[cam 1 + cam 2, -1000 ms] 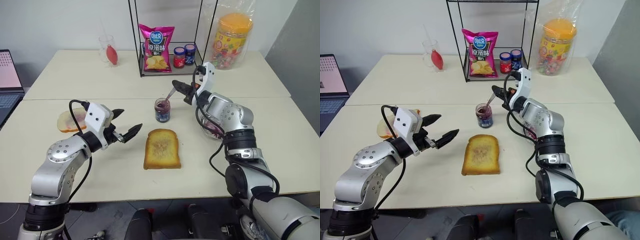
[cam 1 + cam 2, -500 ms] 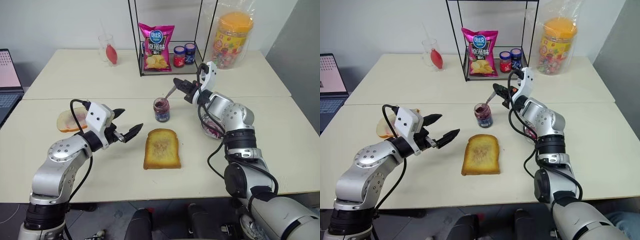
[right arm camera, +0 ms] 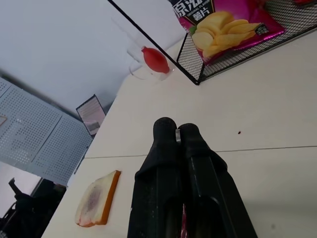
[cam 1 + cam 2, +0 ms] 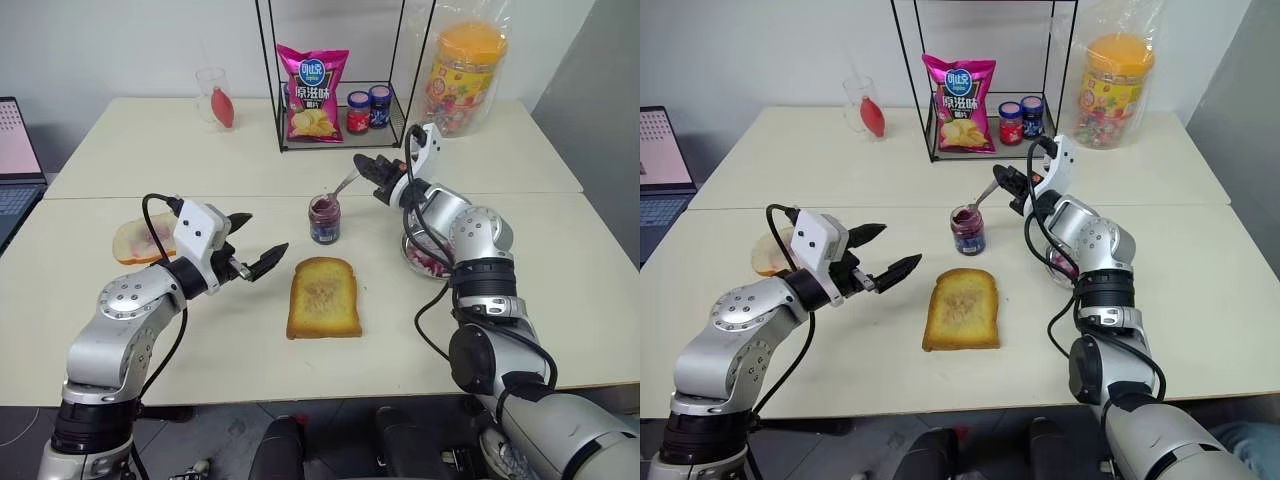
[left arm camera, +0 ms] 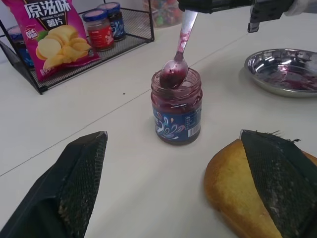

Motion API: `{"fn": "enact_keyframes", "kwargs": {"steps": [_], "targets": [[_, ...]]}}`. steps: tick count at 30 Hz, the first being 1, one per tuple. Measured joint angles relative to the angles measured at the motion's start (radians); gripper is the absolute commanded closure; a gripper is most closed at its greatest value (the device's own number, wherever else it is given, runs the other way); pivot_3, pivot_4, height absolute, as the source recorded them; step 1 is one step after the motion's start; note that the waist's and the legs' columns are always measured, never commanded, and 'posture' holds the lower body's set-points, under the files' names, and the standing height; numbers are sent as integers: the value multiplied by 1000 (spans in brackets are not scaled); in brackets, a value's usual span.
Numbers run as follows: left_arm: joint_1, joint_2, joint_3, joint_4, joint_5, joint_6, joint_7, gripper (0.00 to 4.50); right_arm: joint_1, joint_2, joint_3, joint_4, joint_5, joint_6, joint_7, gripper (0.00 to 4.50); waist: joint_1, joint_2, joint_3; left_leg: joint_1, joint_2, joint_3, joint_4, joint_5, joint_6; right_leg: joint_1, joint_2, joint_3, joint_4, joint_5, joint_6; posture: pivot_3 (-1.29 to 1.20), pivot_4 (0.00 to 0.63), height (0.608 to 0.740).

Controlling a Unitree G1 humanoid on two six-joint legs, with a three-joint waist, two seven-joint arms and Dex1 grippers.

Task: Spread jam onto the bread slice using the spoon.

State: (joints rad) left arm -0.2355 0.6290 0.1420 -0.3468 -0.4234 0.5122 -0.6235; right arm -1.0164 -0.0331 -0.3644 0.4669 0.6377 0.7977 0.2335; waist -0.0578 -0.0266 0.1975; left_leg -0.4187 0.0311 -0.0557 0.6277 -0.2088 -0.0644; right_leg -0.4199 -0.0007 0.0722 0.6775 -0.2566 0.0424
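left eye view: the right arm reaches forward over the tabletop (image 4: 560,260), its forearm bent inward so the right tool (image 4: 362,163) points toward the robot's left, above and behind the jam (image 4: 324,219) jar. the tool is clenched on the handle of the spoon (image 4: 344,186), which slants down with its bowl at the jar's mouth. the left arm is bent at the elbow and held low over the tabletop, its left tool (image 4: 259,243) level, pointing forward and to the right, the two black fingers spread wide and grasping nothing. the bread slice (image 4: 323,297) lies flat just in front of the jar, between the two arms, apart from both tools. a steel dish (image 4: 424,259) sits beside the right forearm, and a pale slice (image 4: 142,239) lies behind the left wrist.

right eye view: same layout; a wire rack (image 4: 985,75) at the back holds a chip bag (image 4: 968,103) and two small capped jars (image 4: 1021,120).

left wrist view: the spread fingers frame the jar, with a corner of the bread near one finger. the spoon's bowl, loaded with dark jam, rests at the jar's rim, its handle rising to the right tool.

right wrist view: the two fingers press together with a sliver of metal between their tips.
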Motion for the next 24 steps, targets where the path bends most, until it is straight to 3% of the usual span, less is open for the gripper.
{"fn": "enact_keyframes", "kwargs": {"steps": [24], "targets": [[-34,-3,-4,2,1,-1,-15,0,10,2,-100,-51,144,60,-98,4456,0,0,0,0,0,0,0,0,0,0,0,0,0,0,0,0,150,740]]}}
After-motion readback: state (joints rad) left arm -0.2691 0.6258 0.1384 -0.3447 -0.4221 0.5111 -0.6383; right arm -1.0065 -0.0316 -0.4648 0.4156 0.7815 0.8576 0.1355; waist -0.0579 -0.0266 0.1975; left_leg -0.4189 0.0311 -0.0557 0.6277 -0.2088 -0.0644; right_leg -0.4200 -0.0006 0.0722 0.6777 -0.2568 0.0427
